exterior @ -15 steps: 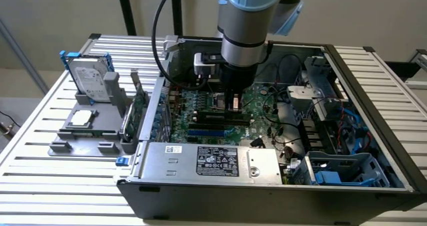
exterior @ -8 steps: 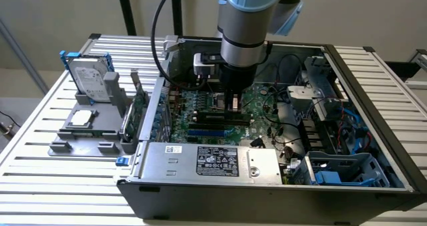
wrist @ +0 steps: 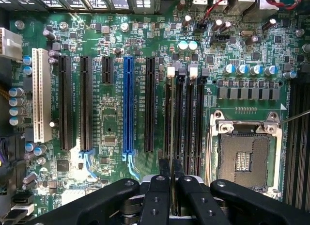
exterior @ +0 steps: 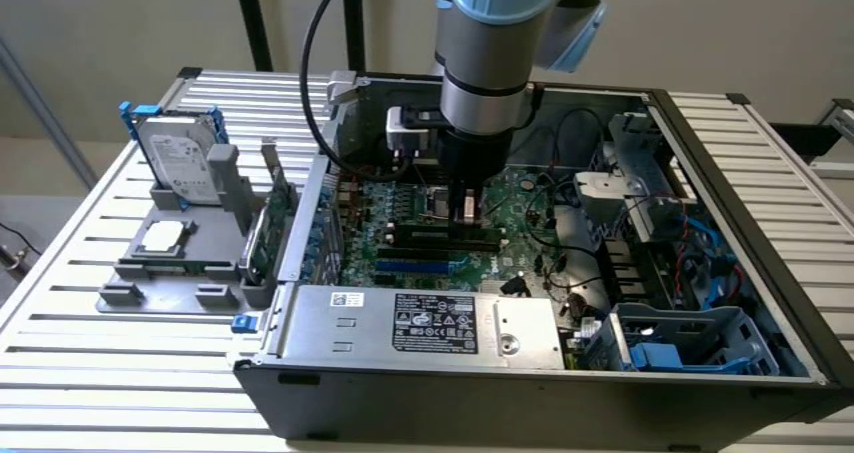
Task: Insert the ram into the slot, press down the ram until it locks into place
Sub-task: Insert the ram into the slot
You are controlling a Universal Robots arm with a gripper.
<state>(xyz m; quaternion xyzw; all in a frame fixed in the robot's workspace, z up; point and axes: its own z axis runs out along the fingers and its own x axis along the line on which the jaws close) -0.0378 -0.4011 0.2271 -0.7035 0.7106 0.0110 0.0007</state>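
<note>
Below my wrist I count more than four narrow black memory slots (wrist: 179, 123), one blue slot (wrist: 128, 106), one white slot (wrist: 41, 94), three long black card slots (wrist: 85, 104), one short black slot (wrist: 107, 71) and one processor socket (wrist: 244, 154). Beside my one computer case (exterior: 534, 403) I count one hard drive (exterior: 180, 158).

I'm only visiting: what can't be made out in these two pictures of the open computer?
Exterior view: the gripper stands in front of the memory slots, hiding any contact between them.
Wrist view: the slots' near ends run under the gripper; what it carries cannot be told.
Exterior view: the arm is cut off by the top edge.
</note>
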